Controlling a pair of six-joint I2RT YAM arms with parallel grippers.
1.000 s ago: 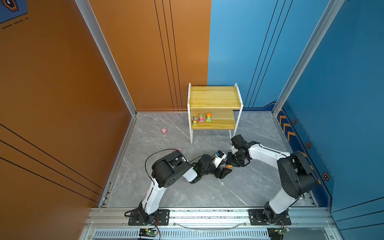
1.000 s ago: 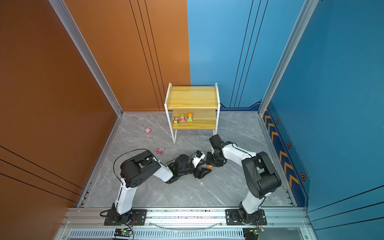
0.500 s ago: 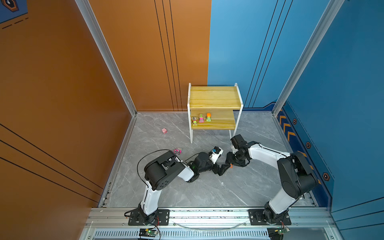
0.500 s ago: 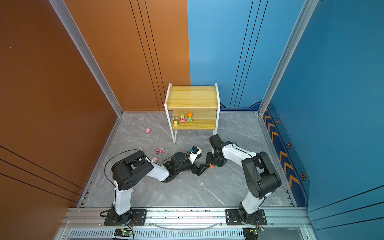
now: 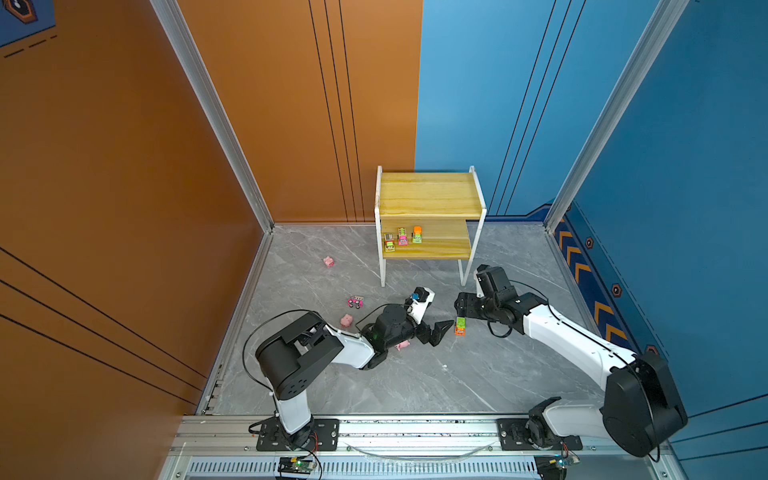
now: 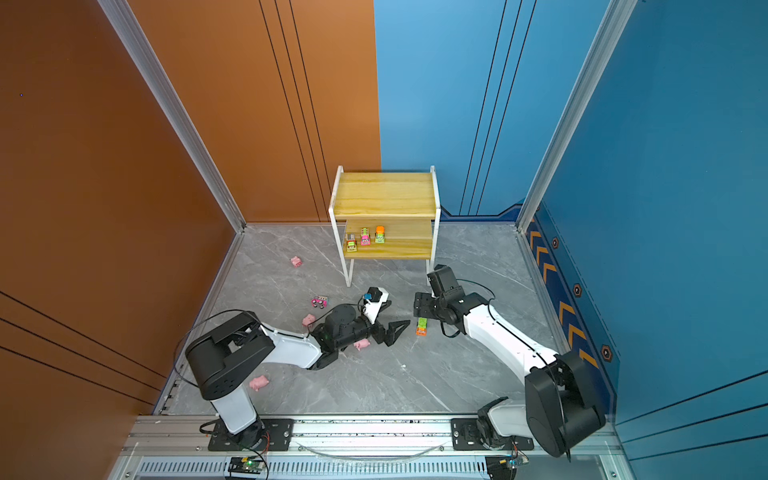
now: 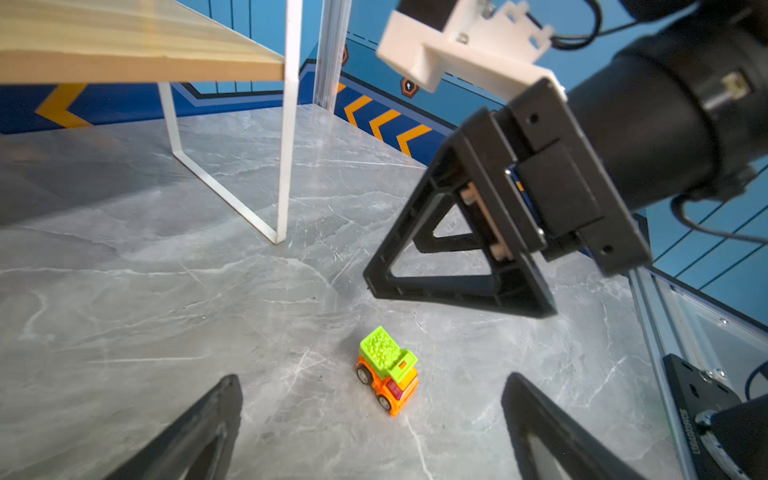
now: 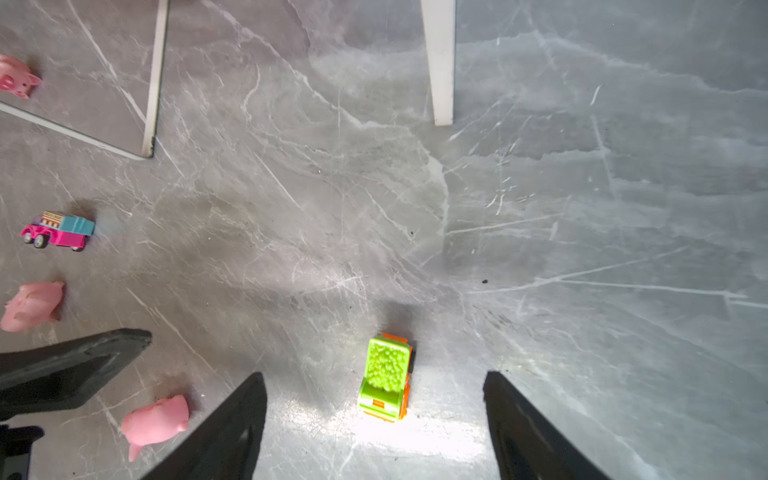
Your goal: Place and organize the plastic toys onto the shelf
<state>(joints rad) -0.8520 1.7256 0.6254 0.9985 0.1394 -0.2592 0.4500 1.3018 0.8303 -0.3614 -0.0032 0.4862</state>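
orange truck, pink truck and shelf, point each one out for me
orange truck (image 8: 386, 376), right wrist view, on its green bed
pink truck (image 5: 355, 301), a top view, on its body
shelf (image 5: 428, 199), a top view, on its upper board

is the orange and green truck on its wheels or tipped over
On its wheels. The truck stands upright on the floor, wheels down and green bed up; the right wrist view shows its top.
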